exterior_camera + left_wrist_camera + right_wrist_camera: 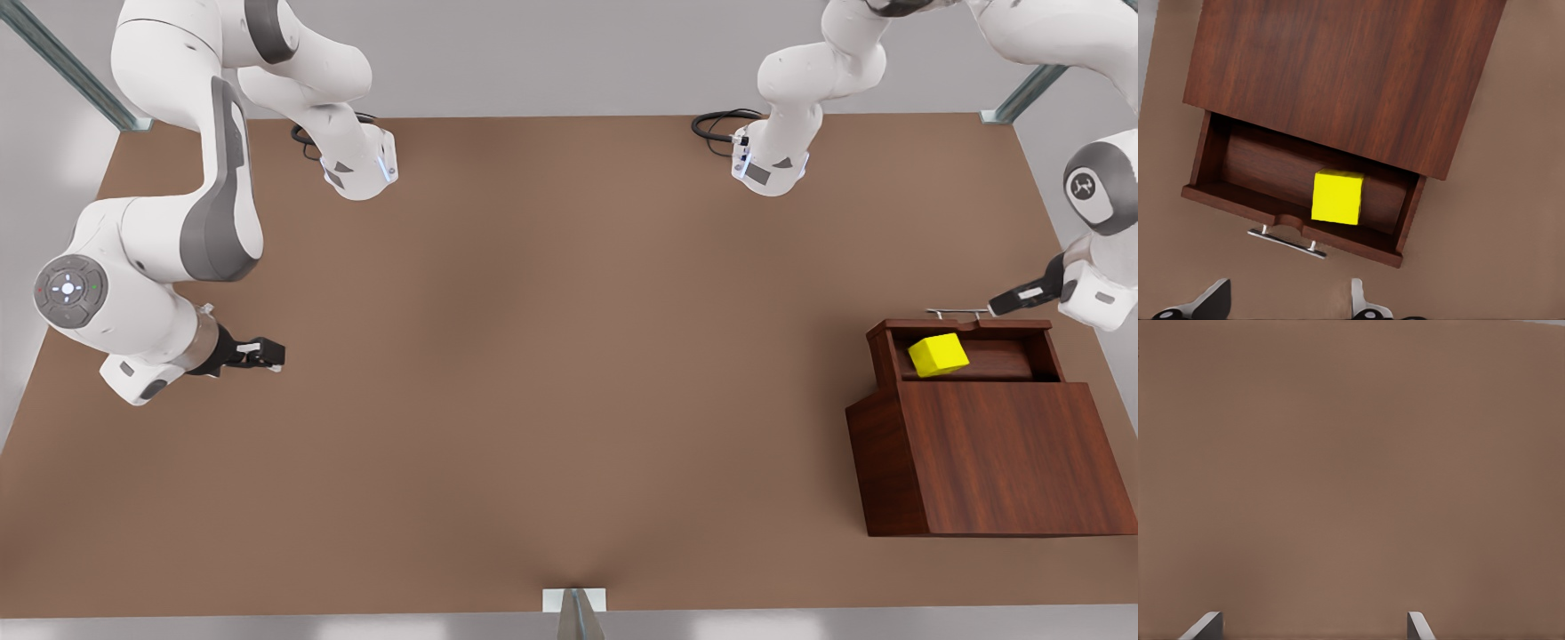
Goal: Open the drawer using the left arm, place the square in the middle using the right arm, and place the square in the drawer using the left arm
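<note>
Black two-finger right gripper (271,354) hangs spread and empty over the bare matte brown tabletop (551,373) at the front view's left. Farther right, the small bright yellow cube (938,355) lies inside the pulled-out dark reddish-brown wooden drawer (969,348). Beside its thin silver handle (957,312), the black left gripper (1000,306) hovers spread, empty.

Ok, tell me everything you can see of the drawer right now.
The drawer is dark reddish-brown wood grain, pulled open from its matching cabinet at the front view's right. A thin silver bar handle sits on its front. The yellow square lies inside on its floor. The left hand, open, hovers near the handle without touching it.
</note>
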{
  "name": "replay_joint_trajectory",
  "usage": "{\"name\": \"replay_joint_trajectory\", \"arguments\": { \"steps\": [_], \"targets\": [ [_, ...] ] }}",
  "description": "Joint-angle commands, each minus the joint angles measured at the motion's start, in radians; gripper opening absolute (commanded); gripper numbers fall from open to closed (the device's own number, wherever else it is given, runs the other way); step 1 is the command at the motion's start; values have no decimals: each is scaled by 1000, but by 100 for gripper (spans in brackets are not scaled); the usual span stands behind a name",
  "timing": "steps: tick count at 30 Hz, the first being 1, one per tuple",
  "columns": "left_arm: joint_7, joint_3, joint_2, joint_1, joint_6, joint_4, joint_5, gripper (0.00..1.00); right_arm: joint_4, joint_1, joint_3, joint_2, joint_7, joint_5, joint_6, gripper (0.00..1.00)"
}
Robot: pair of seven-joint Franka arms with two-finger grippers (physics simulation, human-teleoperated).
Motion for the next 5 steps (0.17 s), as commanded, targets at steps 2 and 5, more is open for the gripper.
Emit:
{"name": "replay_joint_trajectory", "arguments": {
  "steps": [2,5],
  "targets": [
    [11,-4,64,-162,-111,102,-50,100,0,-1,0,0,0,0,0,100],
    [11,-13,69,-164,-119,108,-49,100,0,-1,-3,1,0,0,5,100]
  ]
}}
